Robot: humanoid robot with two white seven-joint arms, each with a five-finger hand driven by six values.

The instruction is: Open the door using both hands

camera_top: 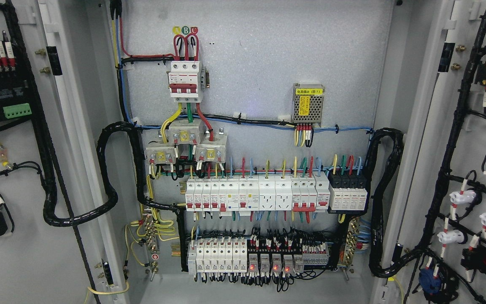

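**Doors stand wide open, no robot hand in sight**

Doors first, since neither robot hand shows anywhere in the head view: no arm comes in from the lower left or lower right, so whether the fingers are spread, pressed together or pinching anything cannot be told, and the arms' pose cannot be told either.

Working outward from the bare bottom edge, the left grey sheet-metal cabinet door (19, 253) is swung fully back at the picture's left, its inner face showing black cable looms and a green terminal block (17, 110). The right grey sheet-metal cabinet door (471, 139) is swung back at the picture's right, carrying black wiring and white-capped fittings. Between them the grey back panel (268, 63) lies fully exposed, with a red-and-white three-pole breaker (185, 80) near the top, a perforated metal power supply with a yellow label (308, 105) to its right, and a row of white breakers (255, 194) below.

Judging by how both leaves lie, the opening step looks finished. Little seems left beyond keeping the arms clear of the live wiring.
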